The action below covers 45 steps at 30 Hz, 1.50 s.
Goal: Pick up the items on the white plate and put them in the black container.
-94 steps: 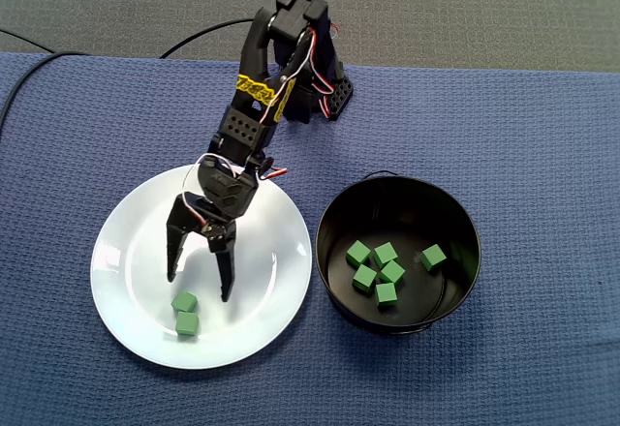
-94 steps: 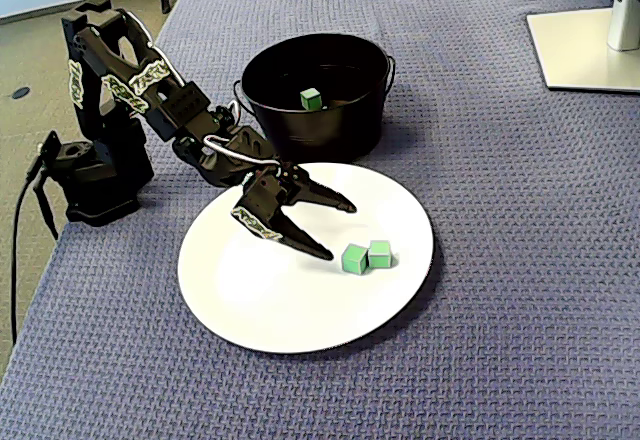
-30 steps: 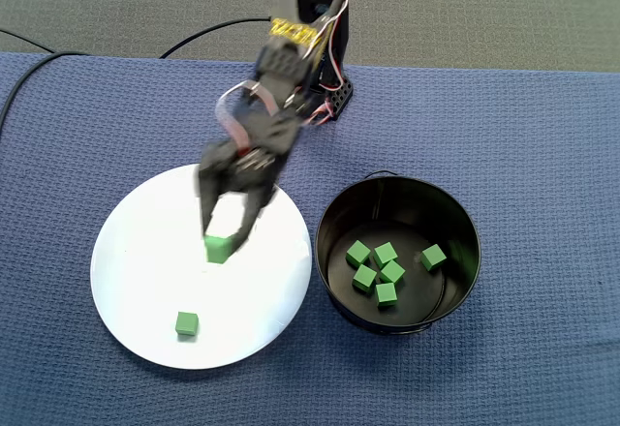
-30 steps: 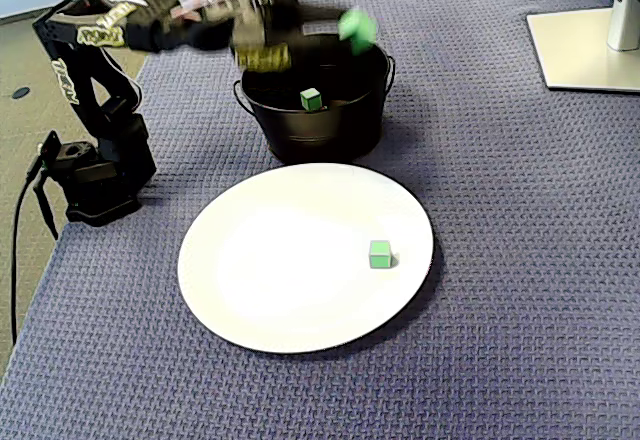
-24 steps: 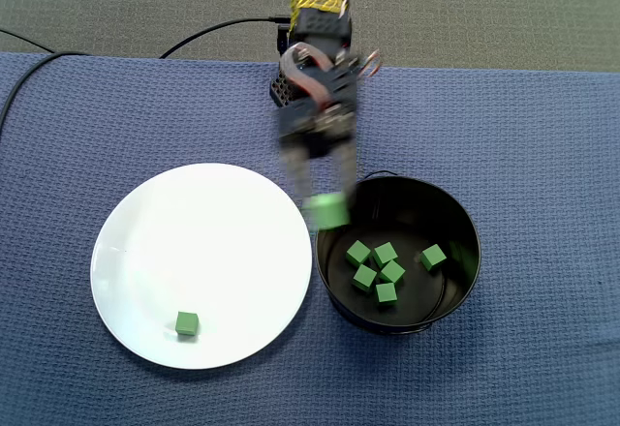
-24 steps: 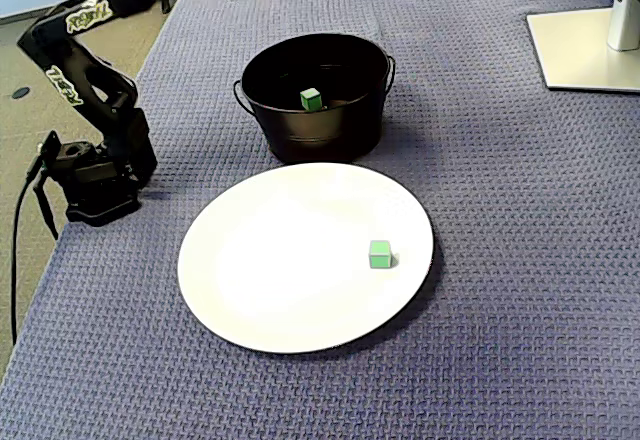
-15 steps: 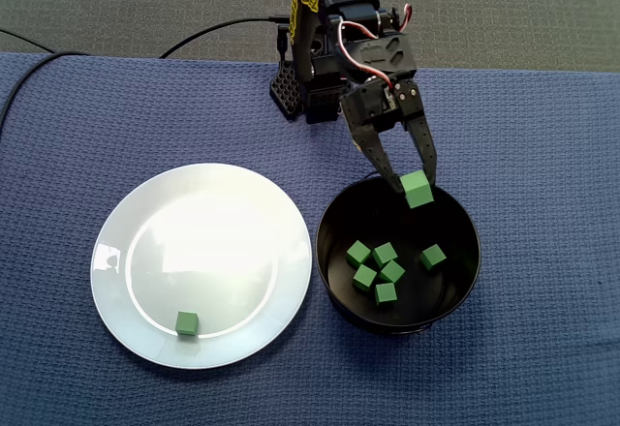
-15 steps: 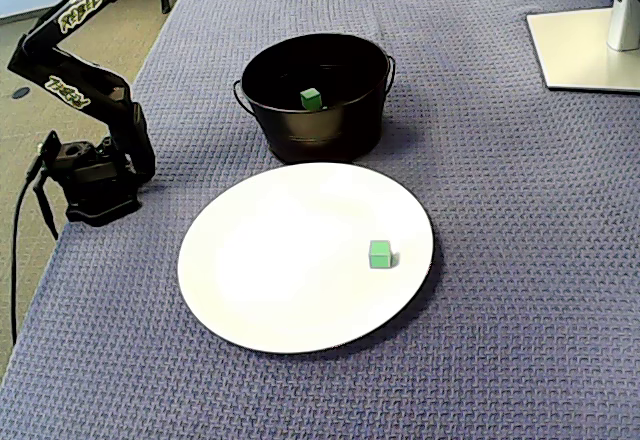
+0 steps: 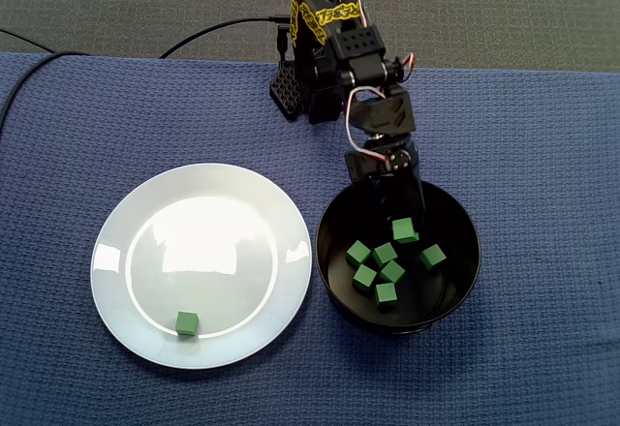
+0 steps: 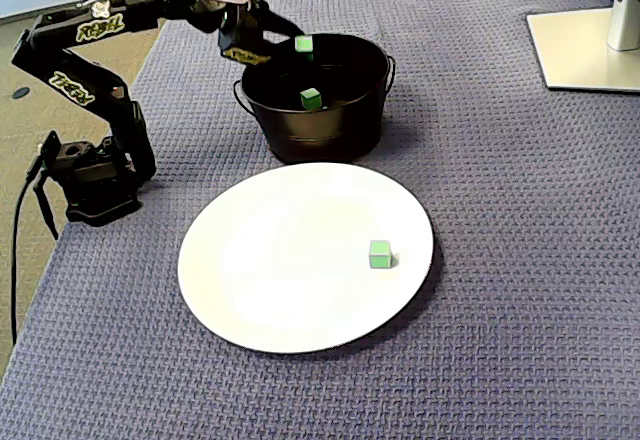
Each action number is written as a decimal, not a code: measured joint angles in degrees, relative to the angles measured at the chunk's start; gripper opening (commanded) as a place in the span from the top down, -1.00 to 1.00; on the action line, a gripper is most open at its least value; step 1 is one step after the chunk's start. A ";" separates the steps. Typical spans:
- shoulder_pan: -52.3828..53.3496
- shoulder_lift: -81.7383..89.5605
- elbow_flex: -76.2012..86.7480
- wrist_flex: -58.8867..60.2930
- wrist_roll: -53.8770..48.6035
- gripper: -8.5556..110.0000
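Observation:
In both fixed views my gripper (image 9: 402, 225) (image 10: 299, 48) reaches down over the mouth of the black container (image 9: 324, 248) (image 10: 320, 132), shut on a green cube (image 9: 404, 230) (image 10: 304, 46). Several more green cubes (image 9: 380, 267) lie on the container's floor; the lower-angle fixed view shows only one of them (image 10: 312, 98). The white plate (image 9: 213, 237) (image 10: 290, 260) sits beside the container. A single green cube (image 9: 187, 323) (image 10: 380, 253) rests near its rim, far from the gripper.
Everything stands on a blue woven cloth (image 9: 542, 136). The arm's base (image 9: 295, 97) (image 10: 92, 175) is behind the plate and container, with a black cable (image 9: 208, 31) running off to the left. A white stand foot (image 10: 585, 45) occupies the far right corner.
The gripper has carried one cube off the plate, swung it across to the container, and in the last half second dropped lower over the container's mouth. One cube remains on the plate.

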 measured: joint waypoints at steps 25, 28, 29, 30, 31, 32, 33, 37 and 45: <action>20.21 -1.49 -23.47 9.93 -29.27 0.38; 25.84 -3.34 -20.57 -0.97 -37.00 0.36; 27.42 -4.22 -20.48 -2.64 -38.23 0.36; 28.83 -5.19 -20.48 -3.52 -39.20 0.35; 30.15 -6.68 -20.48 -4.92 -39.90 0.35; 31.11 -8.09 -20.48 -5.89 -40.52 0.35; 32.17 -9.58 -20.48 -6.86 -41.31 0.35; 36.83 -15.38 -17.49 -14.24 -43.77 0.34; 43.77 -26.10 -11.34 -24.26 -45.26 0.32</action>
